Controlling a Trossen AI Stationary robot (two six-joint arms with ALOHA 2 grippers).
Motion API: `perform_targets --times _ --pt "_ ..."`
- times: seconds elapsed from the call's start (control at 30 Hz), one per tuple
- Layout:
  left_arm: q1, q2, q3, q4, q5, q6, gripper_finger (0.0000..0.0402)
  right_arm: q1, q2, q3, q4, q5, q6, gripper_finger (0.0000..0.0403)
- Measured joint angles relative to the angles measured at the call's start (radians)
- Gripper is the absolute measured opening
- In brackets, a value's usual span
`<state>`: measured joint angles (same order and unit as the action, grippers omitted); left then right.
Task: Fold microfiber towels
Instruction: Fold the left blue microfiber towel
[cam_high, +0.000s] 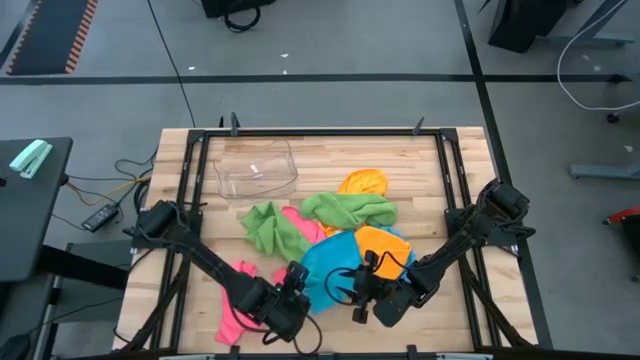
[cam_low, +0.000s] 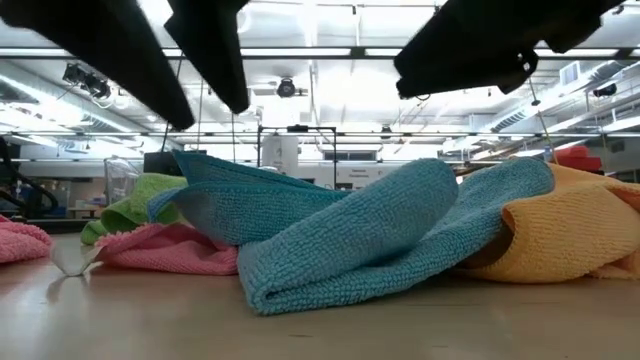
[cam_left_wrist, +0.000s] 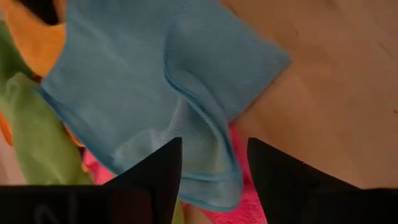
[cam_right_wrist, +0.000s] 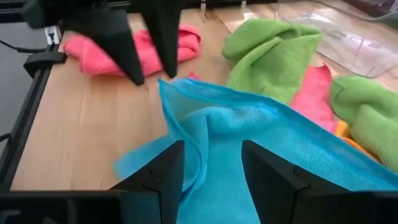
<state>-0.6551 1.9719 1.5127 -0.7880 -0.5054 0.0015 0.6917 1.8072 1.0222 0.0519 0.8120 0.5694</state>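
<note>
High view shows the wooden table (cam_high: 330, 160) with a heap of microfiber towels in its middle and near part. The blue towel (cam_high: 330, 262) is the largest piece on show. It lies crumpled at the near middle, between both grippers, with one fold standing up in the low view. The green towels (cam_high: 345, 208) lie just behind it, one to the left and one more to the right. An orange towel (cam_high: 385, 243) touches the right side of the blue one, and another orange one (cam_high: 362, 182) lies farther back. A pink towel (cam_high: 235, 300) lies at the near left, beside the left arm, and more pink cloth shows under the blue towel. The clear plastic tub (cam_high: 257, 168) stands at the far left of the table, apart from the heap. The left gripper (cam_high: 296, 290) hangs over the left edge of the blue towel; its fingers are spread and grasp nothing. The right gripper (cam_high: 362, 290) is at the near right edge of the same towel, fingers parted above it, with nothing between them.
</note>
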Motion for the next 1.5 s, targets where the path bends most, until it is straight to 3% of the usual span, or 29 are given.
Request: perform_targets --times 0.63,1.03,1.2,1.5 --pt "-0.003 0.092 -0.001 -0.099 -0.079 -0.016 0.0157 0.002 0.0 0.0 0.033 -0.027 0.0 0.0168" --pt "-0.003 0.092 -0.001 -0.123 -0.078 0.023 0.007 0.005 0.0 0.0 0.033 -0.028 0.008 0.0168" --pt "-0.003 0.083 -0.001 -0.128 -0.072 0.108 0.0011 0.005 0.0 0.0 0.032 -0.028 0.006 0.0168" --pt "0.019 0.028 -0.001 -0.138 -0.063 0.448 0.0016 0.005 0.0 0.0 0.043 -0.03 0.01 0.0168"
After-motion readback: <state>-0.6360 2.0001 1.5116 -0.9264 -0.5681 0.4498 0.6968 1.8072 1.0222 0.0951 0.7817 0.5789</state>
